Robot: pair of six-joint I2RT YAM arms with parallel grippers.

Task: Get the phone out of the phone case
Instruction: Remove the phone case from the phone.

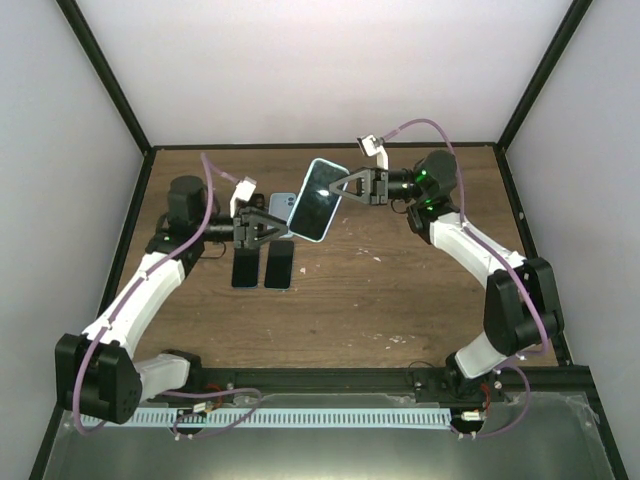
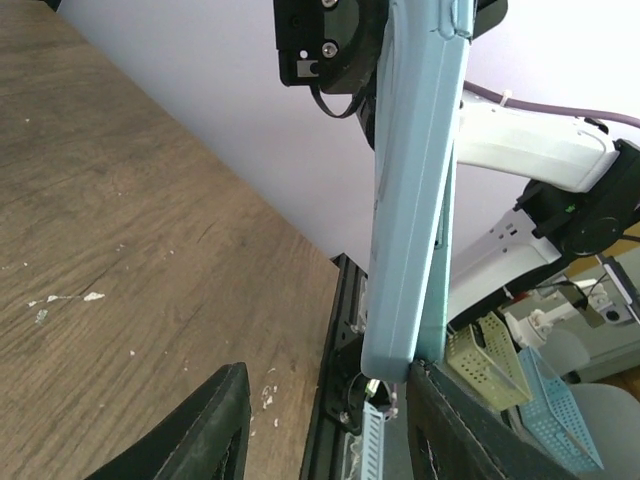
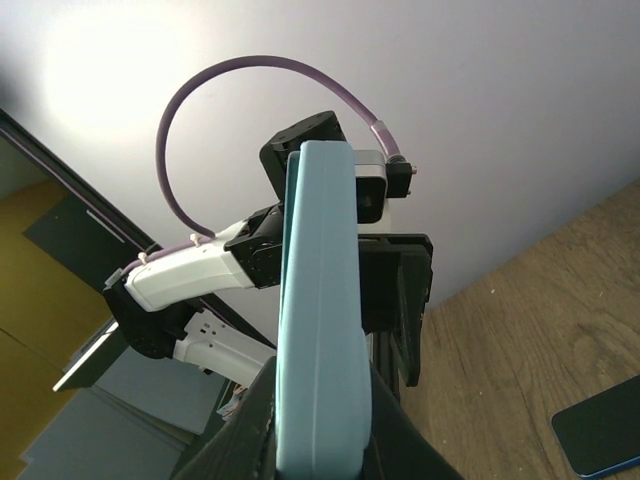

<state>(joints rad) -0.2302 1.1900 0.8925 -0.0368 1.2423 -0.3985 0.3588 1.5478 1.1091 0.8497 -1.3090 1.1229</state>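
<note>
Currently the right gripper (image 3: 320,425) has its two fingers (image 3: 245,440) drawn in narrowly on the phone case (image 3: 320,300). One finger sits on each broad face at the end of the case nearest that wrist, which the right wrist view shows edge-on. The left gripper (image 2: 325,400) stands with its fingers (image 2: 205,430) partly open. The opposite end of the case hangs between them, close against the right-hand finger in the left wrist view and well apart from the other. Whether it touches that finger cannot be confirmed. The case is light blue and is held tilted above the table (image 1: 400,290), between the two grippers. The phone (image 1: 312,208) is seated in the case, its dark screen turned up toward the top camera with a patch of glare on it. On the table, on the arm-base side of the case, lie two dark handsets, one (image 1: 245,268) just beside the other (image 1: 279,265), both flat. A light blue object (image 1: 283,203) shows partly behind the left edge of the case; it is a phone lying back up. A purple cable (image 1: 210,190) arcs over the left arm on the left side of the case, and a matching one (image 1: 425,124) over the right arm on the right side.
</note>
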